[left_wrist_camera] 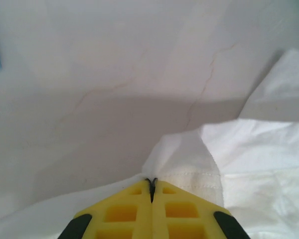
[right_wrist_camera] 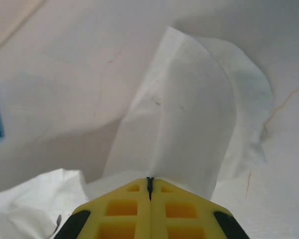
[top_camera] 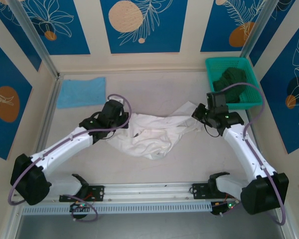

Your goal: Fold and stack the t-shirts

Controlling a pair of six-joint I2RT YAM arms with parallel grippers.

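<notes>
The bench (top_camera: pixel 189 167) is being used for both shirts. The white t-shirt (top_camera: pixel 149 135) is being held crumpled mid-bench, pinched at opposite ends, likely so it can be pulled flat for folding. The light-blue t-shirt (top_camera: pixel 81 92) is being kept flat at the far-left corner, well apart. The left hand (left_wrist_camera: pixel 151 182) and right hand (right_wrist_camera: pixel 149 180) are being pressed together on white cloth; sleeve or hem can't be told.

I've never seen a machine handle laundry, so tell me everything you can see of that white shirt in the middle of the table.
The white t-shirt is thin, soft cloth with a few small dark marks, crumpled and unfolded on the middle of the table. It is held at both ends: the left gripper is shut on a stitched edge at its left end, the right gripper on a fold at its right end. Between them it lies in wrinkles.
</notes>
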